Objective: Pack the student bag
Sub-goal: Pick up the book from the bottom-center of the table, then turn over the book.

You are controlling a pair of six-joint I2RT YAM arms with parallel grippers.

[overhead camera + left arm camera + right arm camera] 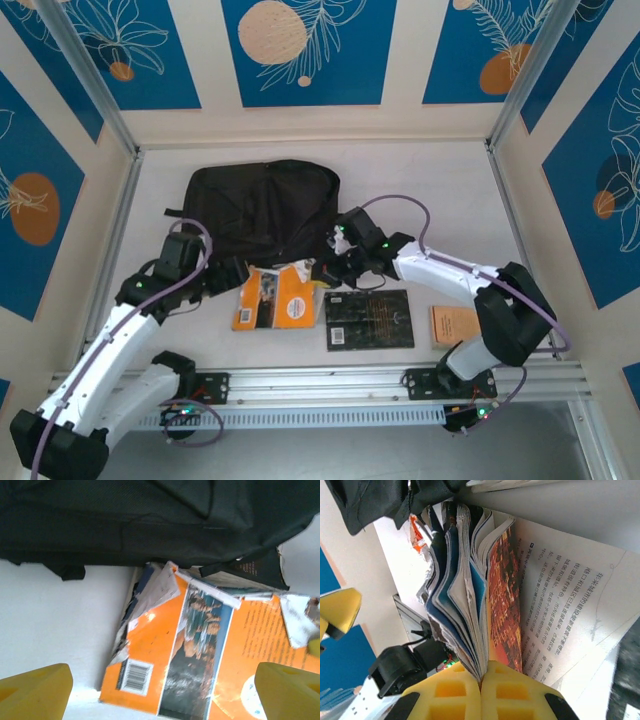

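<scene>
The student bag (pixel 262 205), a large black backpack, lies flat at the back of the table, and its lower edge (pixel 125 520) overlaps the top of an orange book (pixel 272 300). My right gripper (pixel 325 268) is at that book's upper right corner. In the right wrist view its yellow fingers (pixel 481 680) are shut on the edge of the book's fanned pages (pixel 465 595), with black bag fabric (pixel 365 500) above. My left gripper (pixel 228 275) stands open at the book's left side. The orange cover (pixel 170 645) lies just ahead of its wide-apart jaws (pixel 162 697).
A flat black book (pixel 369 319) lies to the right of the orange one. Further right sits a small brown book (pixel 454 326). An aluminium rail (pixel 330 385) runs along the near edge, and patterned walls close in the table on three sides.
</scene>
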